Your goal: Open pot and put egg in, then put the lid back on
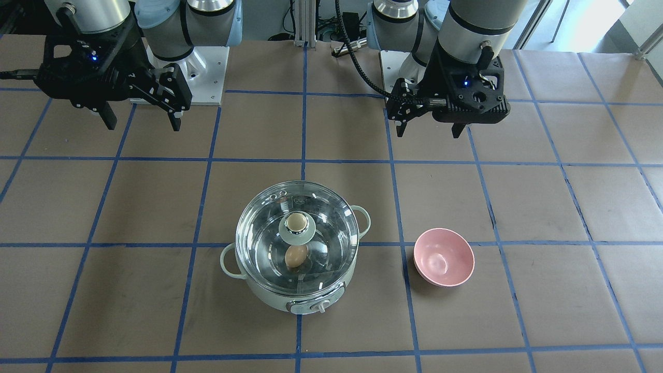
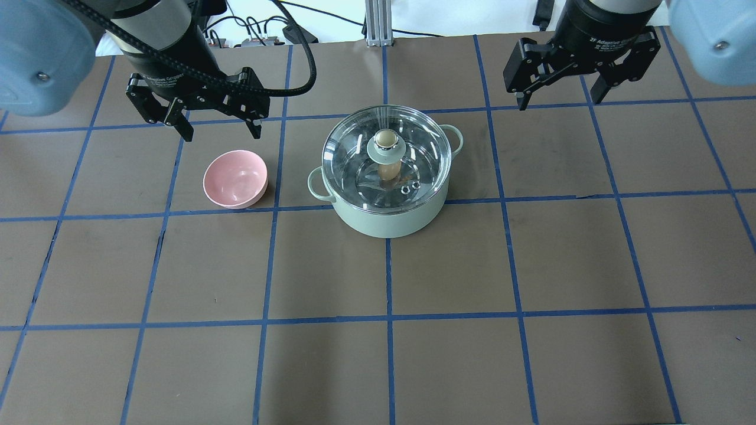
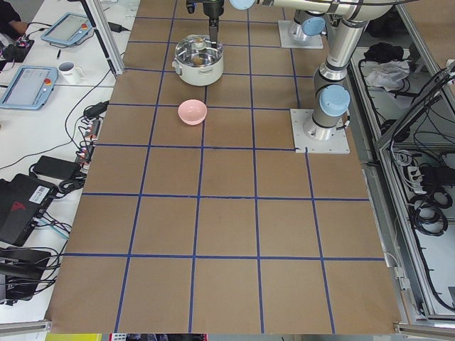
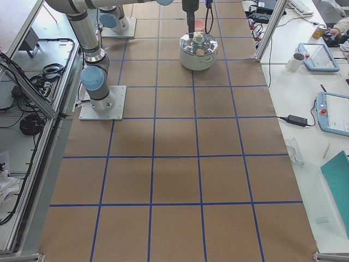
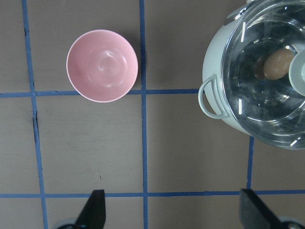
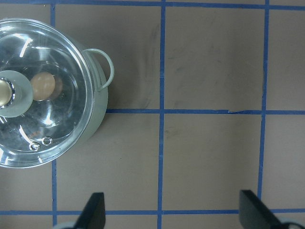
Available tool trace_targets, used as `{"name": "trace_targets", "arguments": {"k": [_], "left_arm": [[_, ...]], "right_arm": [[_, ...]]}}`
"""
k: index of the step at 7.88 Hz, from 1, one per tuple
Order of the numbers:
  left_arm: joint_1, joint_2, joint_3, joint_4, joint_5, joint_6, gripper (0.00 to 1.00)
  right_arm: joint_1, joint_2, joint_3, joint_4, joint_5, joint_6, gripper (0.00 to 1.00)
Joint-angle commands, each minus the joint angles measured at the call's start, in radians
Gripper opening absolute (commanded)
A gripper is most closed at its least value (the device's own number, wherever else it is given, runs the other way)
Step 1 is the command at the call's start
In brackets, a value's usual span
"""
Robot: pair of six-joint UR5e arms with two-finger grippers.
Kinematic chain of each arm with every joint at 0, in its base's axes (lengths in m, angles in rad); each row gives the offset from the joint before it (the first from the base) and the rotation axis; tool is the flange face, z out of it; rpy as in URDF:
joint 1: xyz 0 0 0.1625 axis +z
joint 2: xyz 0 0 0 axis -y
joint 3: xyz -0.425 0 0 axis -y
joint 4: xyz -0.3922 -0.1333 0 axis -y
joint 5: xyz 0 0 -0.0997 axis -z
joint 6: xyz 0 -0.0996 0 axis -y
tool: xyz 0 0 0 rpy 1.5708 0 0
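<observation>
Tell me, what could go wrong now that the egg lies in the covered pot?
Little, it seems. The egg lies loose on the steel floor of the pot, so a knock to the pot might roll or crack it. The knob of the glass lid stands proud. A low sweep by the open left pincer or right pincer could catch it and shift the lid.

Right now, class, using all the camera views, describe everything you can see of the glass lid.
The lid is a round, clear glass dome, pot-wide, with a pale green centre base and a round beige knob on top. Two small metal-ringed holes sit near its rim. It lies level and closed on the pot, the egg visible through it. The left gripper and right gripper hang open, apart from it.
</observation>
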Motion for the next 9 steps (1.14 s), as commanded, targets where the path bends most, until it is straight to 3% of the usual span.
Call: {"name": "trace_targets", "arguments": {"k": [1, 9], "left_arm": [[0.000, 0.000, 0.000, 0.000, 0.000, 0.000, 1.00], [0.000, 0.000, 0.000, 0.000, 0.002, 0.000, 1.00]], "right_arm": [[-0.002, -0.002, 0.002, 0.001, 0.006, -0.017, 1.00], [-0.004, 0.001, 0.002, -0.015, 0.005, -0.019, 1.00]]}}
